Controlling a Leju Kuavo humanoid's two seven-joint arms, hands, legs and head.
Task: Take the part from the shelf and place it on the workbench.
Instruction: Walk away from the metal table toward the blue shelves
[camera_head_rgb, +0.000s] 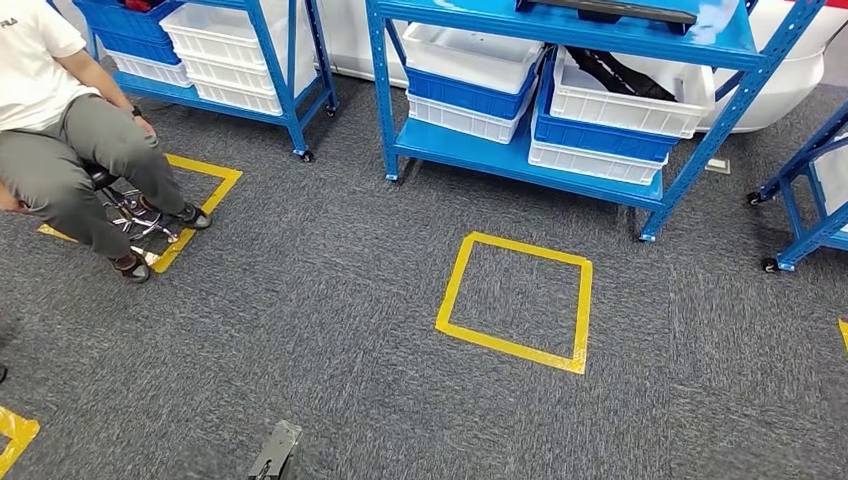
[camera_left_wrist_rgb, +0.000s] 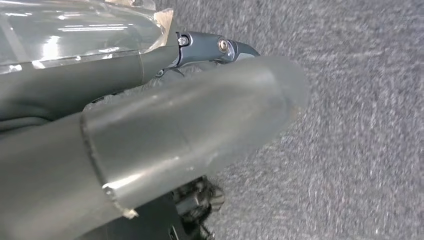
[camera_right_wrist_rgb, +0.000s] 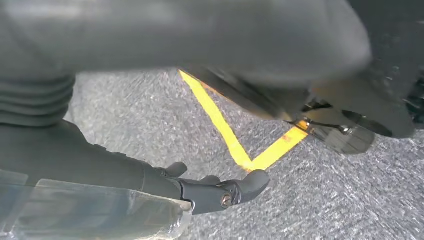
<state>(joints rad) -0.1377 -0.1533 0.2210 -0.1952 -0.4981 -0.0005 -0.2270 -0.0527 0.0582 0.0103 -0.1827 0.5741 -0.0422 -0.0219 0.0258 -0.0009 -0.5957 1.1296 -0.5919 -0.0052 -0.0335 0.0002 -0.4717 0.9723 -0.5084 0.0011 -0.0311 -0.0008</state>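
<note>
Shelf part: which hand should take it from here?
Right, probably. The black part lies in a white bin right of centre; both the right hand and left hand hang empty over carpet.

1. Open carpet (camera_head_rgb: 330, 330) lies before the blue shelf (camera_head_rgb: 520, 160), around the yellow tape square (camera_head_rgb: 515, 300).
2. Stacked white bins (camera_head_rgb: 610, 105) crowd its lower tier.
3. A seated person (camera_head_rgb: 70, 150) occupies the left.

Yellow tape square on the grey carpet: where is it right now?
In the head view, the yellow tape square lies right of centre, just before the middle blue metal shelf with white bins.
</note>
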